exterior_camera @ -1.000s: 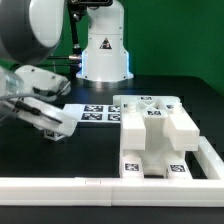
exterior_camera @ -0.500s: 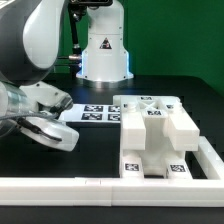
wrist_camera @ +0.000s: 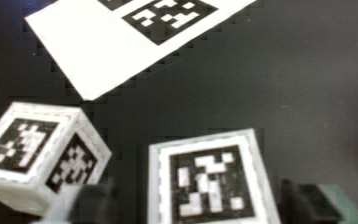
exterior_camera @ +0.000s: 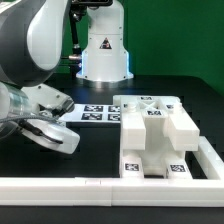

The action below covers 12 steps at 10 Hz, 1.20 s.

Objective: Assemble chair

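The partly built white chair [exterior_camera: 152, 140], blocky panels with black-and-white tags, stands at the exterior view's right. My gripper [exterior_camera: 52, 132] hangs low over the black table at the exterior view's left. In the wrist view my gripper [wrist_camera: 208, 205] is open. Its dark fingers [wrist_camera: 98, 200] stand either side of a loose white tagged piece [wrist_camera: 211, 175] with small gaps. A second white tagged block [wrist_camera: 43, 160] lies beside it. The arm hides both loose pieces in the exterior view.
The marker board [exterior_camera: 90, 112] lies on the table between the gripper and the chair, and shows in the wrist view [wrist_camera: 131, 40]. A long low white rail [exterior_camera: 100, 190] runs along the front and turns up the right side.
The arm swung down and slightly toward the exterior view's right a second ago, bringing the gripper lower. Over the last half second it has barely moved.
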Tool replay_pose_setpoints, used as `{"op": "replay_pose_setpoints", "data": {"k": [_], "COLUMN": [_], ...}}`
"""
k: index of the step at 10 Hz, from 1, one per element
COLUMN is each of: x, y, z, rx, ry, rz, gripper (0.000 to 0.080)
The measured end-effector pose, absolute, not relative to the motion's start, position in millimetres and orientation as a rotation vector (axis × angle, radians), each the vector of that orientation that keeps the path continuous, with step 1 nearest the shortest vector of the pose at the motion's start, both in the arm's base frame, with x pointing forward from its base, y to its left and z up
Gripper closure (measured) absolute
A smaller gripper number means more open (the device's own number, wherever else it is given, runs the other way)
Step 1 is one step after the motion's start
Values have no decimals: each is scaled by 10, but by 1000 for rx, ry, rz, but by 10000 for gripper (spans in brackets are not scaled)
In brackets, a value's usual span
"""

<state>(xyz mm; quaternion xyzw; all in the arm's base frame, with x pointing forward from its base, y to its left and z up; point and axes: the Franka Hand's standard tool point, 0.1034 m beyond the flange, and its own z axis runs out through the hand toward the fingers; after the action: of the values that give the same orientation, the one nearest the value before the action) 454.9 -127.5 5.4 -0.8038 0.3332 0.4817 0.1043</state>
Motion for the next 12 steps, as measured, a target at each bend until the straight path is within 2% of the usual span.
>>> {"op": "replay_pose_setpoints", "data": {"k": [1,2,4,5,7,8,9,10,11,12], "x": [4549,4549,4560,4635,4836,5049,5124,5069,5044,5154], "y": [-1275,-1275,-1276,-1250,-1203,-1197,-1139,-1119,-1139,-1123], "z": [54,54,63,175,573,804,991,1016,937,933], "rx": [-2370,-2370,-2375,-2393,-2417,-2542,-2641,-2709,-2751,-2802], "ry": [982,982,980,965,921,877,835,818,825,825], "rz": [1420,1420,1418,1403,1359,1210,1081,1006,960,836], "gripper": [432,518,518,518,518,518,518,518,518,518]}}
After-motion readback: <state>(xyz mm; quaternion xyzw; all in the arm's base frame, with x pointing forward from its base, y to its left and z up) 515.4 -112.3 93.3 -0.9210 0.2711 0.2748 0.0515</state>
